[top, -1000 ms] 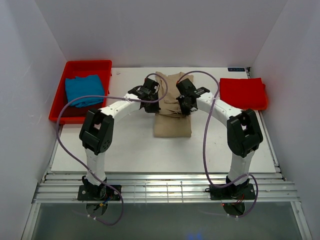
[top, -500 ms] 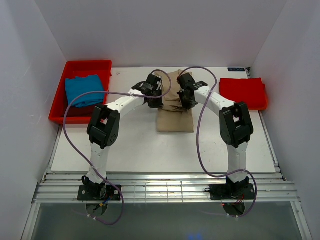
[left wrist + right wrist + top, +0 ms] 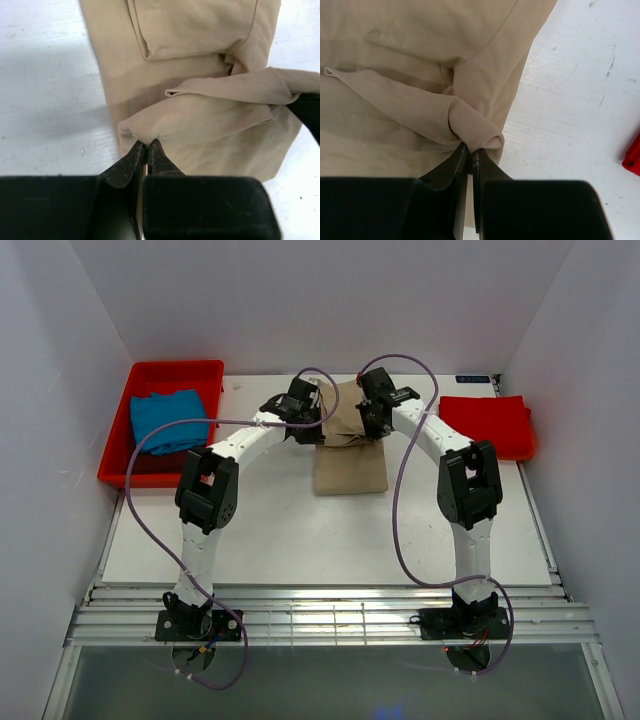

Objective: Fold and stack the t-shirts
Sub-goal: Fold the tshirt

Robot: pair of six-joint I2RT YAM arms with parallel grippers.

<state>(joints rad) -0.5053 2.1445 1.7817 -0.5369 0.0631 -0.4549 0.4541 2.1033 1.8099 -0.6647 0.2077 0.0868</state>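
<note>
The tan-beige t-shirt [image 3: 349, 462] lies half folded in the middle of the white table. My left gripper [image 3: 312, 427] is shut on its hem at the left side; the pinched fold shows in the left wrist view [image 3: 200, 117] above the gripper [image 3: 147, 146]. My right gripper [image 3: 373, 425] is shut on the same hem at the right side; the right wrist view shows the cloth roll [image 3: 470, 127] held in the gripper [image 3: 470, 148]. The hem hangs stretched between both grippers above the lower layer. The red t-shirt [image 3: 485, 425] lies folded at the right. The blue t-shirt [image 3: 167, 420] lies in the tray.
A red plastic tray [image 3: 135, 472] stands at the back left of the table. White walls close in the left, back and right sides. A metal rail runs along the table's near edge [image 3: 330, 615].
Both grippers have moved toward the back of the table, carrying the tan shirt's hem over the lower part. The visible shirt is shorter now. Both stay shut on the cloth.
</note>
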